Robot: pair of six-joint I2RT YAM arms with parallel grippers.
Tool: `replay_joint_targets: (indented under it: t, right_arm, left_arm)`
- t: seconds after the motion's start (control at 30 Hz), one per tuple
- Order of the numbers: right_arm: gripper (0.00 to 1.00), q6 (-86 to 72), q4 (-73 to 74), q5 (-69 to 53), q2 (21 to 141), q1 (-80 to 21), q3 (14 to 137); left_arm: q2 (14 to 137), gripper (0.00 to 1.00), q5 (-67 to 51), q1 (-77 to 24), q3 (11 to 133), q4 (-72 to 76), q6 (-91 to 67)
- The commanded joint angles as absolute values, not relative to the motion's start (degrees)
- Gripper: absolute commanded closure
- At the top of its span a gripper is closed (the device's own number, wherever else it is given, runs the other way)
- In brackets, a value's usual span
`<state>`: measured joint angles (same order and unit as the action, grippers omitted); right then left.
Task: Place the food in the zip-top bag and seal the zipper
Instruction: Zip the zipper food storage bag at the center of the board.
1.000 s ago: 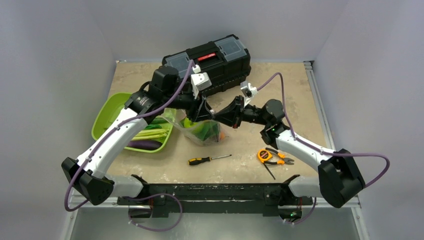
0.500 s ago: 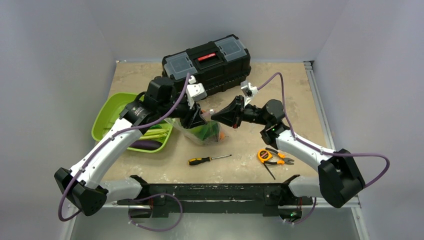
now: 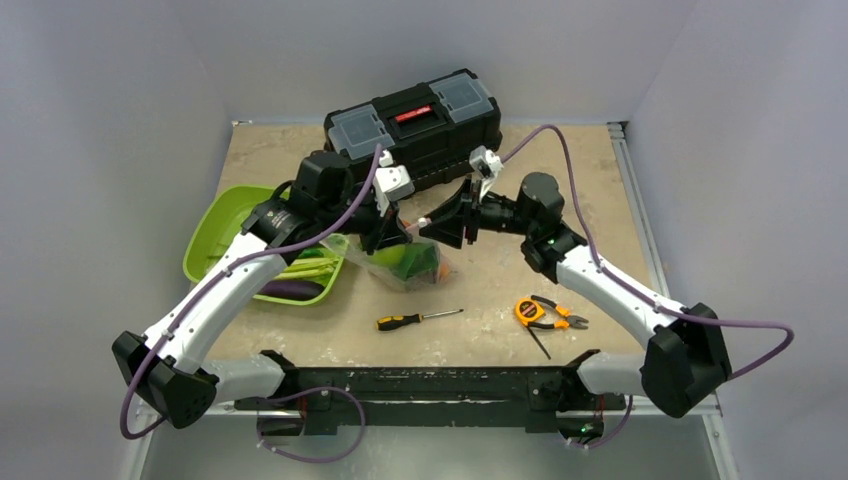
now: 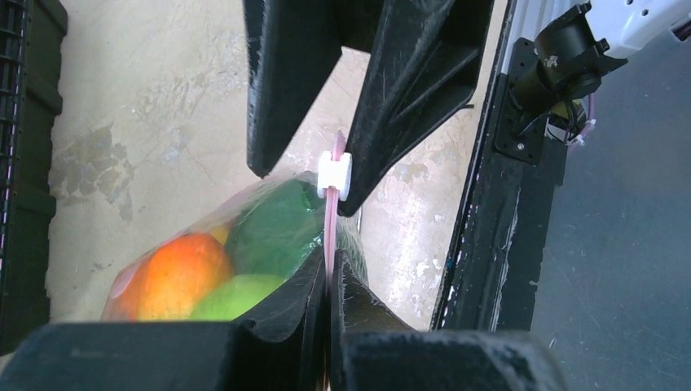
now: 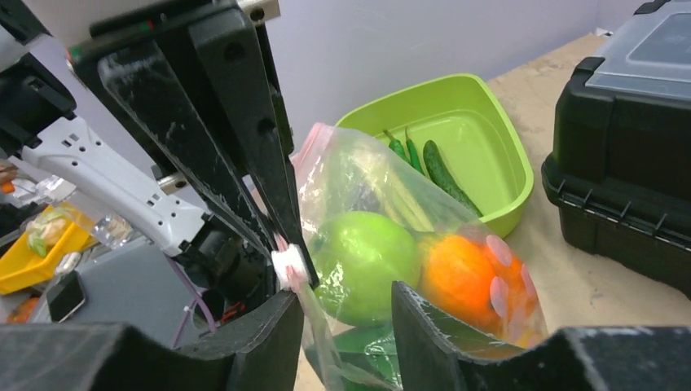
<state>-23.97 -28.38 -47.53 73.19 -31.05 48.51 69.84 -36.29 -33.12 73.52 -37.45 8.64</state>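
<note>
The zip-top bag [image 3: 405, 262] lies mid-table and holds the food: an orange fruit [image 4: 175, 265], a green apple [image 5: 358, 252] and a dark green piece. My left gripper [image 4: 330, 257] is shut on the pink zipper [image 4: 329, 224], pinching the strip edge-on. A white slider [image 4: 335, 175] sits on the strip just beyond those jaws. My right gripper [image 5: 346, 293] faces the left one and is open. Its fingers straddle the bag's top, with the slider beside one of them. Both grippers meet over the bag in the top view, the left [image 3: 395, 232] and the right [image 3: 432, 222].
A black toolbox [image 3: 415, 125] stands at the back. A lime-green tray [image 3: 225, 215] at the left holds green vegetables and a purple one. A screwdriver [image 3: 418, 319] lies near the front, with a tape measure and pliers [image 3: 545, 312] at the right.
My left gripper came down beside the right one and shut on the zipper strip. My right gripper, shut a moment ago, has opened and its arm has shifted slightly sideways.
</note>
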Motion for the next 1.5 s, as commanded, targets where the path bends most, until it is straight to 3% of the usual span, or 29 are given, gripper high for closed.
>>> replay_joint_targets:
  t: [0.0, 0.3, 0.6, 0.83, 1.1, 1.23, 1.37, 1.47]
  right_arm:
    - [0.52, -17.19, -10.29, -46.40, 70.52, -30.75, 58.61]
    - [0.46, -17.94, -7.14, -55.66, 73.65, -30.75, 65.04]
    - [0.52, -17.25, -6.82, -59.64, 75.09, -30.76, 66.19]
    - [0.73, -14.86, -4.59, -56.35, 74.97, -30.76, 66.56]
    - [0.72, -14.47, -5.69, -57.19, 75.10, -30.83, 67.13]
    - [0.82, -13.64, -4.69, -57.93, 75.32, -30.92, 67.67]
    - [1.00, -12.88, -3.53, -58.14, 75.23, -31.30, 68.21]
    - [1.00, -11.48, -2.16, -57.88, 75.39, -32.15, 68.79]
  left_arm:
    - [69.08, 1.00, -39.53, -32.88, 76.20, -36.33, 10.43]
    - [69.13, 1.00, -40.05, -32.87, 76.99, -37.39, 11.30]
    - [69.49, 1.00, -39.76, -32.90, 77.20, -37.37, 10.62]
    - [69.86, 1.00, -41.00, -32.91, 77.56, -37.18, 10.45]
    - [70.67, 1.00, -42.41, -32.87, 78.47, -39.39, 11.25]
    - [70.84, 1.00, -42.74, -32.89, 78.70, -39.69, 11.26]
    - [71.27, 1.00, -43.27, -32.87, 79.35, -40.12, 11.12]
    - [71.61, 1.00, -44.01, -32.94, 79.94, -40.17, 10.84]
